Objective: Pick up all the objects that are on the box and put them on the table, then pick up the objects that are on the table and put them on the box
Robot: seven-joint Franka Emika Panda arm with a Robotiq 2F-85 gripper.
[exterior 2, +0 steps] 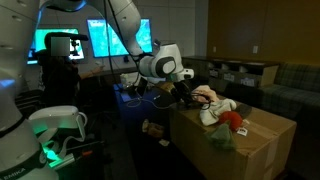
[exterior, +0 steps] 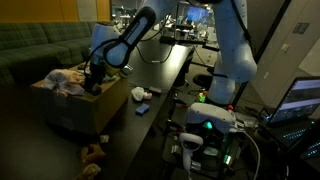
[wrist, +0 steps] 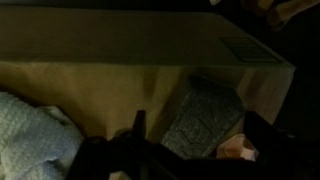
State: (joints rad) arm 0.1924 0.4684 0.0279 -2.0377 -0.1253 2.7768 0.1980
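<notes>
Box (exterior: 112,104): stands on the table. Its flat top carries a heap of soft items, so I judge the first half of the task is barely begun.
White cloth (wrist: 30,140): crumpled on the box top, at the left of my wrist view. It is outside my fingers, so not the present target.
Gripper (wrist: 195,148): jaws wide apart, holding nothing. I hover low over the box top, opened fully so the fingers can straddle a bulky item.
Dark grey block (wrist: 205,112): lies on the bare cardboard, between my fingers. I judge it the next pick. A firm item like this calls for a grip across its sides.
Pink cloth (wrist: 240,150): just right of the dark grey block, partly hidden by my right finger. It is close enough to be caught in the same grip.
Ball (exterior 2: 232,120): red, nested among the cloths on the box. The cloths appear to keep it from rolling, so clearing them could free it.
Table (exterior: 170,62): long black surface under the box and to its right. This is the drop zone for the box items.
White piece (exterior: 140,93): on the table near the box, due for the box later.
Blue piece (exterior: 143,110): on the table just beside the white piece, for the same reason.
</notes>
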